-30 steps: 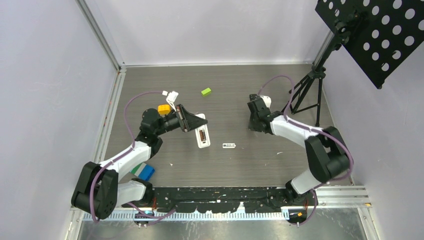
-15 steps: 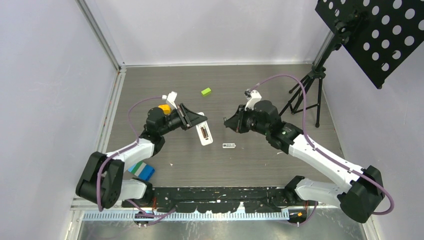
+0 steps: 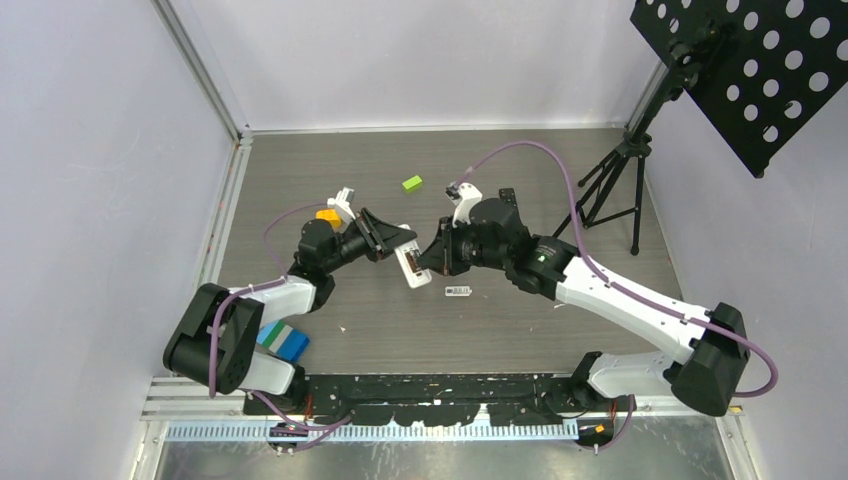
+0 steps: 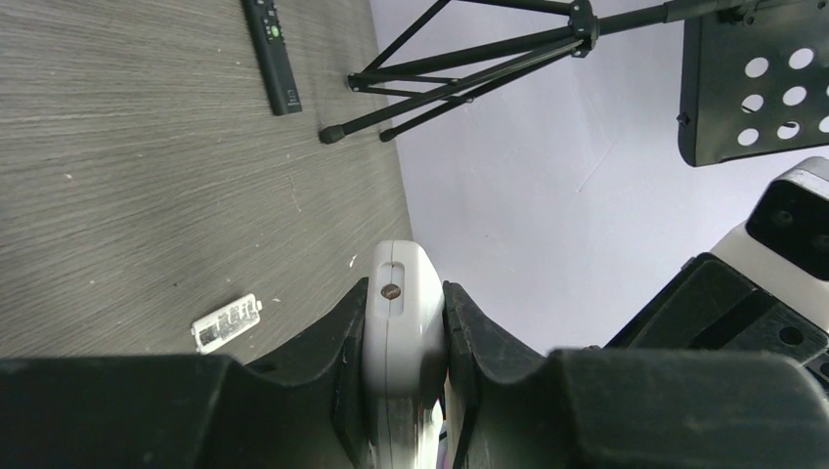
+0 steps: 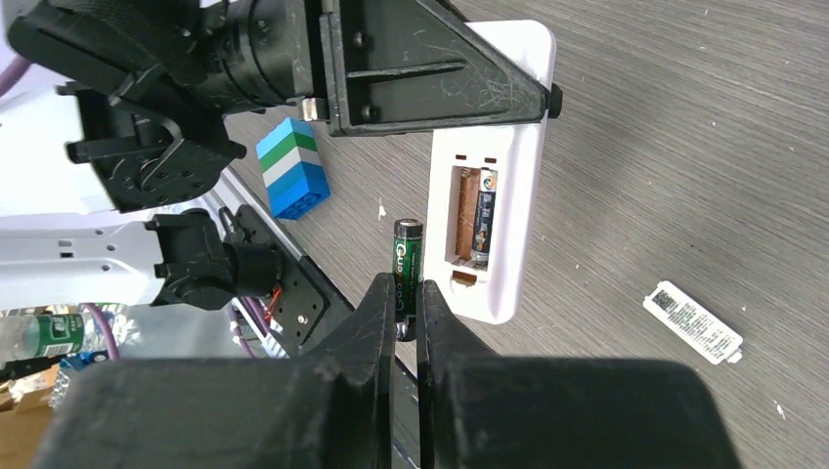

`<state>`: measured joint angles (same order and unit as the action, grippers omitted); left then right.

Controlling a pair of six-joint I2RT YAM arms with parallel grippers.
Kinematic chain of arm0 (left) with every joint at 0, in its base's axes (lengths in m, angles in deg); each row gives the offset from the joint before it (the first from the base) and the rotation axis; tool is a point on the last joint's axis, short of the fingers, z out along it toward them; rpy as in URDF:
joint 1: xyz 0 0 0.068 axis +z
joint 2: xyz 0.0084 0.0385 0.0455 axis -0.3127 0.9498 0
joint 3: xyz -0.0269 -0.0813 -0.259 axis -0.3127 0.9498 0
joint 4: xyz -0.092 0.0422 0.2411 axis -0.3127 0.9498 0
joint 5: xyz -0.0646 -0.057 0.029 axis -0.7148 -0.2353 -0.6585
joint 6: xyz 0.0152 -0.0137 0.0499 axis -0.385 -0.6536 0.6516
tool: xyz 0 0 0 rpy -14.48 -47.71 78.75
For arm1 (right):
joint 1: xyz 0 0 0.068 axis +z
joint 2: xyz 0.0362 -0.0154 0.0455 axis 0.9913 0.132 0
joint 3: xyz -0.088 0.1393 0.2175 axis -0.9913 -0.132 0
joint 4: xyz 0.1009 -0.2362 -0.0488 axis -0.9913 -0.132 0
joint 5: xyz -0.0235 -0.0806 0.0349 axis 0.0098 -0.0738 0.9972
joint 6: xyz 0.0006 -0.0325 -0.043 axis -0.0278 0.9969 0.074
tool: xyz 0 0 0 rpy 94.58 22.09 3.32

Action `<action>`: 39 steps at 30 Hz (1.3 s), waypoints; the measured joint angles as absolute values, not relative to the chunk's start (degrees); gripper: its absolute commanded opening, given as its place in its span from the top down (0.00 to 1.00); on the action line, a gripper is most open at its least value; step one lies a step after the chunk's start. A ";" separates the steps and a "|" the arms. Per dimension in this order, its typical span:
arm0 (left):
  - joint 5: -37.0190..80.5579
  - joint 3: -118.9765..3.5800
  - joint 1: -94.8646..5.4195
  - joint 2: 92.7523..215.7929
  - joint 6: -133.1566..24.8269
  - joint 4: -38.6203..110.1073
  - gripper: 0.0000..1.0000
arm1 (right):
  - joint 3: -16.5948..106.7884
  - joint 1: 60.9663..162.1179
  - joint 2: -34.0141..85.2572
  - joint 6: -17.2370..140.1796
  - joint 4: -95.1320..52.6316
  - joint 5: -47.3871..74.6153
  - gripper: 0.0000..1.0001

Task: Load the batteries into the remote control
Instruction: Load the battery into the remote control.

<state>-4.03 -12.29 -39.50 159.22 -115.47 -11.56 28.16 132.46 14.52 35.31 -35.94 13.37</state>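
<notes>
Frame centre: glossy white slab-shaped remote control, back open, clamped in the left gripper. The right gripper, reaching leftward, pinches a dark cylindrical battery just beside it.

The remote is white, battery dark green with pale lettering, block striped blue-white-green

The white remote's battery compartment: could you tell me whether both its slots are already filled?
No: the compartment holds one battery beside a bare slot, while the right gripper grips a second battery.
</notes>
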 measured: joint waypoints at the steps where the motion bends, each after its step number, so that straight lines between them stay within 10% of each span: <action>1: -4.01 -12.29 -39.59 159.25 -115.71 -11.89 1.00 | 28.95 132.83 15.37 35.45 -36.58 13.07 0.90; 28: -3.62 -12.29 -39.65 159.27 -117.72 -13.00 1.00 | 32.86 135.74 23.26 37.81 -41.19 8.15 0.83; 39: -3.57 -12.29 -39.70 159.66 -118.88 -12.96 1.00 | 34.54 135.74 25.14 37.54 -41.12 7.49 0.65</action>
<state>-3.57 -12.29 -39.70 159.66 -118.88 -12.96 34.54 135.74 25.14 37.54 -41.12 7.49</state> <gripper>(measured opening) 0.279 0.324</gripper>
